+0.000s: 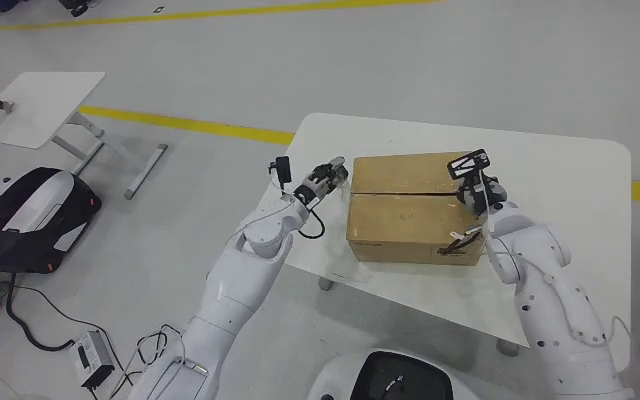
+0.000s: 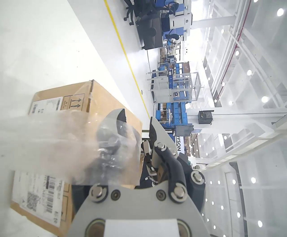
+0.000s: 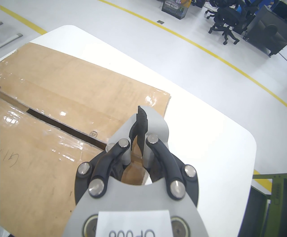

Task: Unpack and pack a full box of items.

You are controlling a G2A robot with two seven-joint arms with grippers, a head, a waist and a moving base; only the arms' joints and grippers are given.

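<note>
A closed cardboard box (image 1: 410, 205) lies on the white table (image 1: 560, 170), its two top flaps meeting at a narrow dark seam (image 3: 56, 125). My left gripper (image 1: 335, 172) is at the box's left end, where printed labels cover the box (image 2: 74, 101). The left gripper (image 2: 136, 116) is open, and a crumpled clear plastic film (image 2: 67, 143) hangs over one finger. My right gripper (image 1: 478, 188) hovers over the box's right end. The right gripper (image 3: 141, 112) is shut, nothing between its fingers, just above the box's top flap (image 3: 56, 78) near the seam.
Bare table surface (image 3: 201, 139) lies beyond the box's right end and along the front. On the floor to the left stand a small white side table (image 1: 45, 100) and a black-and-white device (image 1: 40, 215). Office chairs (image 3: 224, 20) stand far off.
</note>
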